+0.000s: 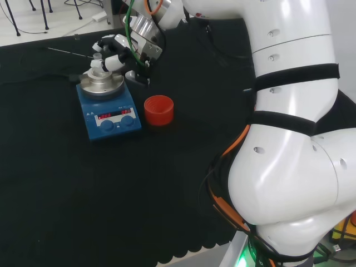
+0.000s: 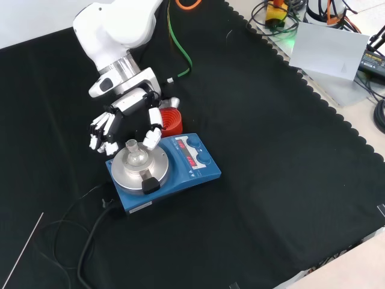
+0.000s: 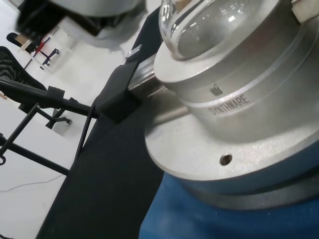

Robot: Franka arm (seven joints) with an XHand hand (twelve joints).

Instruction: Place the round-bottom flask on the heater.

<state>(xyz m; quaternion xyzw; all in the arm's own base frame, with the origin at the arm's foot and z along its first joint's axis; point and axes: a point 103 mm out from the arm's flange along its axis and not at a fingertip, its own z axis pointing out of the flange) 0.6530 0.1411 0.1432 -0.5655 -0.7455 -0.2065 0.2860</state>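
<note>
- The round-bottom flask (image 2: 136, 155) sits in the well of the silver block on the heater (image 2: 180, 174); in the front view its neck stands upright out of the middle of the block.
- In the wrist view the clear bulb of the flask (image 3: 209, 25) rests down in the rim of the metal block, so it looks seated rather than hanging above it.
- The hand (image 2: 120, 123) is at the far side of the heater in the front view, spread around the flask's neck: one group of fingers (image 2: 102, 133) lies to the neck's left and the thumb (image 2: 151, 137) to its right.
- The fingers look relaxed and parted; whether the thumb tip touches the glass I cannot tell, but nothing appears curled tight around the neck.
- In the head view the hand (image 1: 114, 55) reaches in from the right of the flask's neck (image 1: 97, 64).
- The relation that matters: the flask's long axis is vertical and the hand straddles it from the side, so my judgement is that a retreat should go up and back, away from the neck, not across it.
- A red ribbed stand (image 1: 158, 109) is on the counter (image 1: 67, 194) just beside the heater, empty.
- The task looks nearly done, needing just a clean release.
</note>
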